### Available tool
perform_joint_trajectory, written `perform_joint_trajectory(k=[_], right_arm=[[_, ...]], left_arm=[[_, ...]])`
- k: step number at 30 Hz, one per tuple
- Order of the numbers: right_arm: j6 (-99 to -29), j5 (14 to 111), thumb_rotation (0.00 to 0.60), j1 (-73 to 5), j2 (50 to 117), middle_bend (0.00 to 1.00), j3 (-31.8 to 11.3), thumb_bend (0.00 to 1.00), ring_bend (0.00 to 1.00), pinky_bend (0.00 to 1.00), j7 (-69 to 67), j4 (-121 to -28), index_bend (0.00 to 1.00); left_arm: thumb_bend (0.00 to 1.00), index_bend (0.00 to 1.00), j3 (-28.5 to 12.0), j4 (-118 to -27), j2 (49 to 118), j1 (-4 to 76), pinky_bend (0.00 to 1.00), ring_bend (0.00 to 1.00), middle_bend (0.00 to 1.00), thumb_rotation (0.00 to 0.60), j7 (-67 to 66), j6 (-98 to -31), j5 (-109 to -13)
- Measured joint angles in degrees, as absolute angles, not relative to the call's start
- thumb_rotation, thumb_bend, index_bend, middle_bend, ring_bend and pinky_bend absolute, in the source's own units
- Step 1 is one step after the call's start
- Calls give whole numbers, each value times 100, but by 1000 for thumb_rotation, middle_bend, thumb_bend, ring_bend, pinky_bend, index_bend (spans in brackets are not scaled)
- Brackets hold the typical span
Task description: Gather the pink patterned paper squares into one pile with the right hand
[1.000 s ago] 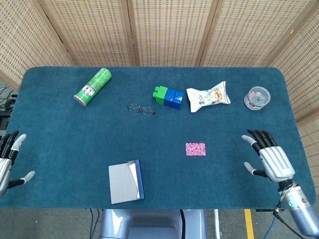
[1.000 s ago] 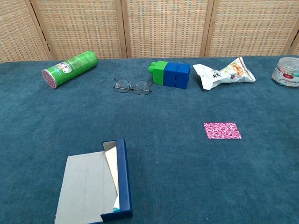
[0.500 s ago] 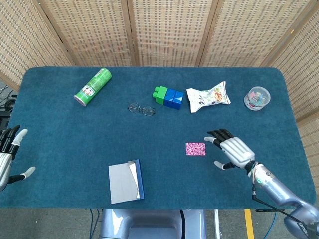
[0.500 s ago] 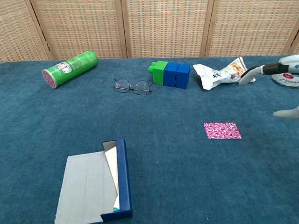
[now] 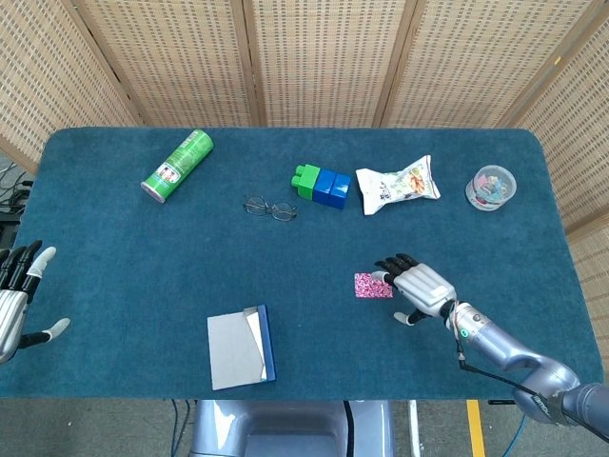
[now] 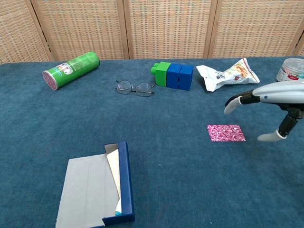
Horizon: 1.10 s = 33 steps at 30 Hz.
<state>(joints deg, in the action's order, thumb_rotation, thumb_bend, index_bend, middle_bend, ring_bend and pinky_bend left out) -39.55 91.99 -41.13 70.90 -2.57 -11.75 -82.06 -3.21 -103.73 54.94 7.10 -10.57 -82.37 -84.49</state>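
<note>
the pink paper [image 5: 373,285] lies flat on the blue desk [image 5: 114,248], right of centre and toward the near side; only one pink patch shows, and whether it is a single square or several stacked cannot be told. the right hand [image 5: 415,284] hovers just to the right of it, palm down, its fingers [image 5: 388,263] spread apart and holding nothing. in the head view the dark fingertips reach over the right edge of the paper; in the chest view the right hand [image 6: 273,99] sits above the desk with its fingers [image 6: 231,103] raised over the paper [image 6: 226,133], so contact cannot be confirmed. the thumb points down toward the near side, apart from the paper.

the left hand [image 5: 13,303] shows only in the head view, at the far left edge of the desk, fingers spread and empty, well apart from everything else.

along the far side of the desk, from left to right, lie a green can [image 5: 177,166] on its side, a pair of glasses [image 5: 269,208], a row of green and blue blocks [image 5: 321,183], a snack bag [image 5: 398,185] and a small clear tub [image 5: 490,188]. the blocks and the snack bag are just beside each other. near the front edge, left of centre, lies an open blue box [image 5: 240,347] with grey card and a white sheet showing inside. wicker screens [image 5: 324,57] stand behind the desk.
</note>
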Motion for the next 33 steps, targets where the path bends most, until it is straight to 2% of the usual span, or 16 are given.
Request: perform_joint_trajectory(k=[11, 33], right_arm=[[-3666, 9265, 600, -4381, 7355, 75, 86, 361, 0, 0, -1109, -7833, 146], [-3639, 9123, 600, -4419, 7456, 84, 469, 363, 0, 0, -994, -7398, 149]], left_arm=[[59, 0, -303, -10322, 5542, 745, 0, 0, 0, 553, -1036, -8154, -8390], [59, 0, -278, -10321, 5564, 748, 0, 0, 0, 553, -1042, -8169, -8355]])
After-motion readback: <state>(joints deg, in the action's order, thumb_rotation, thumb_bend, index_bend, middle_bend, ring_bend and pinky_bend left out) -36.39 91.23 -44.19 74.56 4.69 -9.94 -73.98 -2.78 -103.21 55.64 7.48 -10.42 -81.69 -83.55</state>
